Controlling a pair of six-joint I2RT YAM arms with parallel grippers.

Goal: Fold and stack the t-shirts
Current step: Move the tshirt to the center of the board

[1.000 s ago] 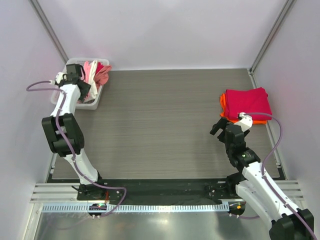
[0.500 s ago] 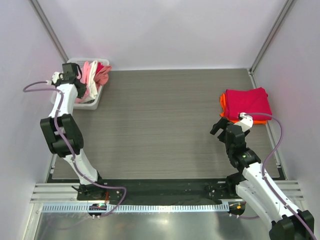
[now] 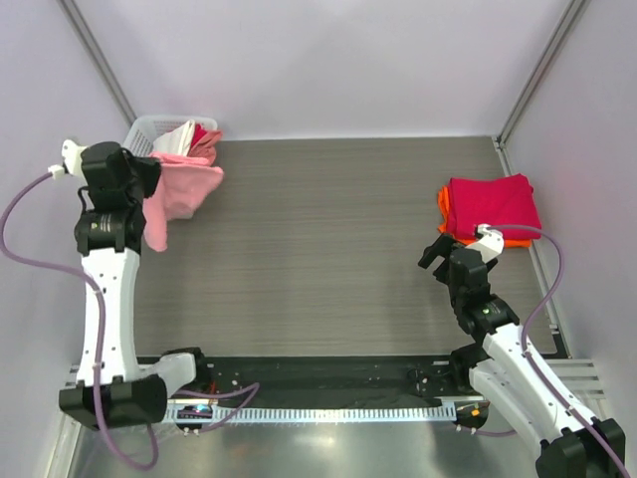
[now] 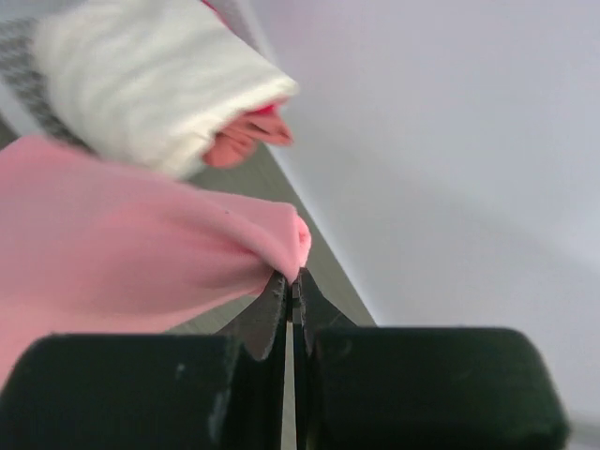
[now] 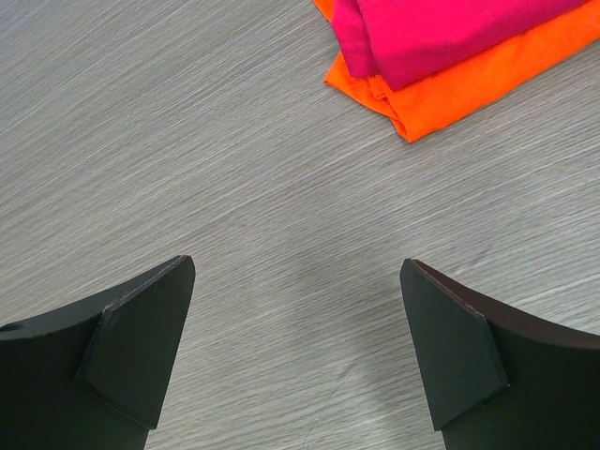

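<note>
My left gripper (image 3: 149, 179) (image 4: 293, 281) is shut on a fold of a salmon-pink t-shirt (image 3: 181, 192) (image 4: 122, 244), which hangs lifted over the near side of the white basket (image 3: 145, 125). A white t-shirt (image 3: 183, 137) (image 4: 150, 84) and a coral-pink one (image 3: 207, 137) (image 4: 246, 142) lie bunched in the basket. At the right, a folded crimson t-shirt (image 3: 493, 204) (image 5: 441, 28) lies on a folded orange one (image 3: 444, 202) (image 5: 450, 89). My right gripper (image 3: 435, 251) (image 5: 295, 267) is open above bare table just near of that stack.
The basket stands in the far left corner against the white wall (image 3: 338, 60). Metal frame posts (image 3: 532, 70) rise at both back corners. The grey wood-grain table (image 3: 328, 239) spreads between basket and stack.
The left gripper shut on the salmon-pink t-shirt in the basket, and the arm swung back towards me and up, pulling the shirt out over the basket's side. The right arm stayed still.
</note>
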